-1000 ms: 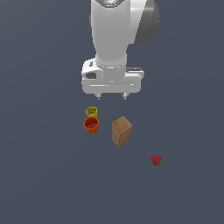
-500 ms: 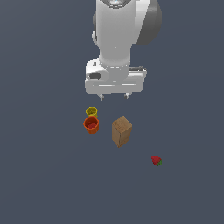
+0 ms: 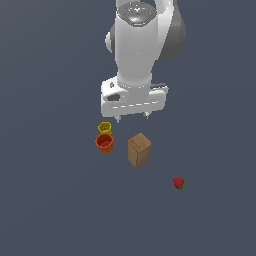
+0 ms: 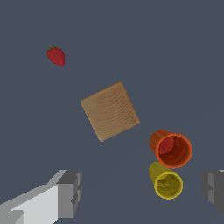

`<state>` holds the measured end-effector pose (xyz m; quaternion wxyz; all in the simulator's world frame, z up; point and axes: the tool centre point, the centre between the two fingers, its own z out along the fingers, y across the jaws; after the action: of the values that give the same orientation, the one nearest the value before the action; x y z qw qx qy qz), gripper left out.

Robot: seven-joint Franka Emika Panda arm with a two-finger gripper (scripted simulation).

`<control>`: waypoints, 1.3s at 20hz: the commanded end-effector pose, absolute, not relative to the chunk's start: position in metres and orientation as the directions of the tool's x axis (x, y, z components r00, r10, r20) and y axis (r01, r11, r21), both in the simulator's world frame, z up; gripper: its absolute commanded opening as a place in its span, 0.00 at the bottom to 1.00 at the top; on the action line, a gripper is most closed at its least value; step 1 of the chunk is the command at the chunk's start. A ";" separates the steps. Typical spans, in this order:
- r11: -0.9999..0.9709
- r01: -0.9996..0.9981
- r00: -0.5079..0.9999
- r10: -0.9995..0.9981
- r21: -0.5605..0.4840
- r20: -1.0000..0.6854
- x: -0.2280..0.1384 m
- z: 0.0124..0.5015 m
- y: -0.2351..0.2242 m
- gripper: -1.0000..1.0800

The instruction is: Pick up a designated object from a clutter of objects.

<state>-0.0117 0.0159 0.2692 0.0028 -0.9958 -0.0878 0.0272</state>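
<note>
Item: tall plain brown wooden block, upright on the grey counter, just beside the orange-red cup and small yellow cup. I hold my end effector above it, fingers spread wide and empty, presumably so they can straddle the block.

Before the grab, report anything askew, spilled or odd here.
Nothing stands out. The block stands upright, apart from the orange cup and yellow cup, both upright and close together. The strawberry lies off alone. The end effector is open above them.

The block is plain brown with faint wood grain. One cup is orange-red, the smaller cup yellow. The strawberry is red with green leaves.
</note>
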 end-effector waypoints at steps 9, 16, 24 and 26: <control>-0.902 0.431 0.902 0.431 -0.007 -0.021 0.012 0.224 0.033 0.96; -0.840 0.542 0.840 0.542 -0.002 -0.006 0.021 0.202 0.042 0.96; -0.812 0.584 0.812 0.584 0.000 0.000 0.025 0.193 0.046 0.96; -0.815 0.580 0.815 0.580 -0.001 -0.001 0.024 0.193 0.045 0.96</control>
<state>0.0242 0.0453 0.1931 0.0002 -0.9526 -0.3043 0.0008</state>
